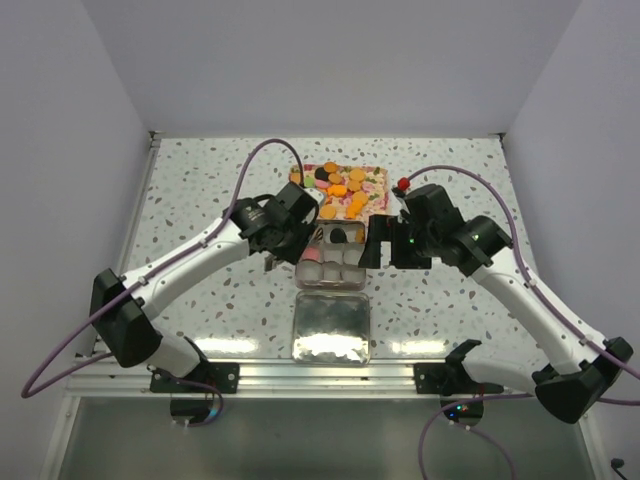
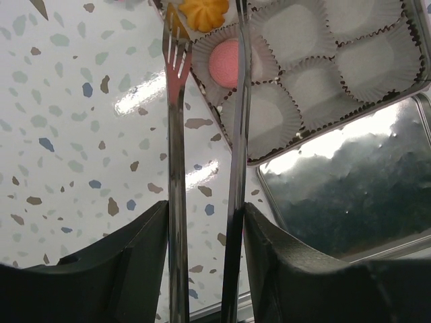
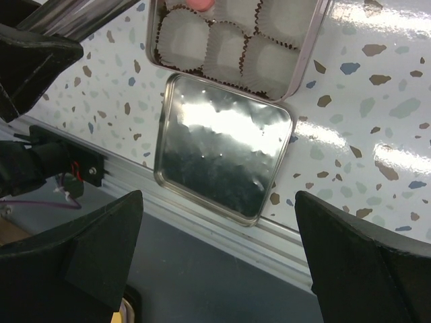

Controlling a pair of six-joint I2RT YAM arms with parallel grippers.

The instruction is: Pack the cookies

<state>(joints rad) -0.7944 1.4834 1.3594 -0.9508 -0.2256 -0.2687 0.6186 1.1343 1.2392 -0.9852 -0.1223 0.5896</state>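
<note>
Nearest you, the lid [image 1: 332,325] lies inner side up. Behind it, the wrists hide the side edges of the tin [image 3: 306,50] from above. Its paper cups [image 2: 363,64] hold a pink cookie [image 2: 225,62], a black cookie and two orange cookies [image 2: 203,13], one of which is cut off by the frame. The left gripper [image 2: 205,222] clamps the tongs [image 2: 175,134], whose arms flank the pink cookie. The right gripper [image 3: 222,229] is spread wide and holds nothing. Farthest back, the other cookies [image 1: 345,190] lie on the floral tray [image 1: 372,170].

tin [image 3: 311,48] 1 | lid [image 3: 222,155] 1 | tray [image 1: 376,172] 1 | tongs [image 2: 237,168] 1 | cookies [image 1: 339,190] too many to count
</note>
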